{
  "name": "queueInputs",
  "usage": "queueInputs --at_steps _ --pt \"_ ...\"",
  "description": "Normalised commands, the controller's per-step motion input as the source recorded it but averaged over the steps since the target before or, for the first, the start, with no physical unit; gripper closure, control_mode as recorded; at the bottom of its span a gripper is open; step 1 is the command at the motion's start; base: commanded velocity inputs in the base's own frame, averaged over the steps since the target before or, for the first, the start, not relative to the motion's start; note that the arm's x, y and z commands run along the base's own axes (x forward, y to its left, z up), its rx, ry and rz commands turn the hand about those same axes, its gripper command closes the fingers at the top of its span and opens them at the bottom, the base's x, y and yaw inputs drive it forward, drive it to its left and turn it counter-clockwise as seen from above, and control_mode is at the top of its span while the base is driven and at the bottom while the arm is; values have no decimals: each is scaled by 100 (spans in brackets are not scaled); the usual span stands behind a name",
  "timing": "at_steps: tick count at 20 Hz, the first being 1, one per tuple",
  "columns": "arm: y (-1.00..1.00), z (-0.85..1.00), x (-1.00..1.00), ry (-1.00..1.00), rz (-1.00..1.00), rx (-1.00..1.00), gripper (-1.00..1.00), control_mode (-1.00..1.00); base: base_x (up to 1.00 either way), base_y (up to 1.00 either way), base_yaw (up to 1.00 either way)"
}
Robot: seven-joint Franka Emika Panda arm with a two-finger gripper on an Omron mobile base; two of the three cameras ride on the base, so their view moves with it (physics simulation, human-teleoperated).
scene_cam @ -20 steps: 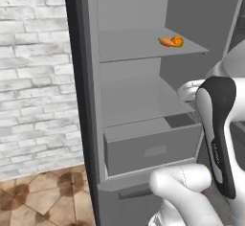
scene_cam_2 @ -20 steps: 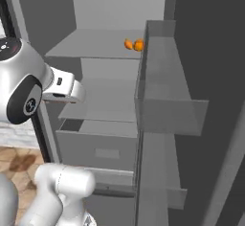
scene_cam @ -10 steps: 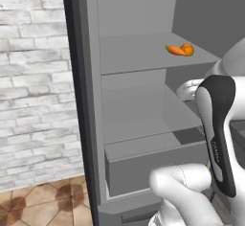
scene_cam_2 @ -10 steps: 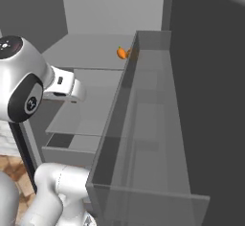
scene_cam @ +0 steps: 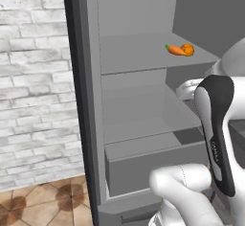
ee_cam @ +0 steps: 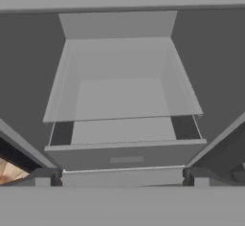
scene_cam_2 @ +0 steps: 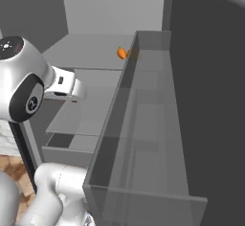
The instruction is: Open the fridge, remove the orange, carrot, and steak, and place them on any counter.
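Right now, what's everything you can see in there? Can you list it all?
fridge: one, dark grey, open, right in front of the robot
shelves: two, light grey, inside the fridge, one above the other
drawer: one, light grey, under the lower shelf
door rack: one, grey see-through, on the open door at the right
carrot: one, orange with a green tip, on the upper shelf toward its right end
orange: one, bright orange, on the upper shelf, right beside the carrot
brick wall: one, whitish, left of the fridge
floor: brown tiles, at the bottom left
arm: one, white and dark, in front of the fridge
pincer: one, dark tips, open, facing the drawer
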Motion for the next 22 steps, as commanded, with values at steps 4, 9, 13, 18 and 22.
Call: queueInputs --at_steps 4,9,13,18,22 --pt "0 17 51 0 0 -2 -100 -100 0 0 0" --pt "0 21 37 0 -1 -7 -100 -100 0 0 0" --pt "-19 9 23 0 -1 -3 -100 -100 0 0 0" --pt "-21 6 44 0 0 0 -100 -100 0 0 0" --pt "-6 0 43 -6 0 0 -100 -100 0 0 0"
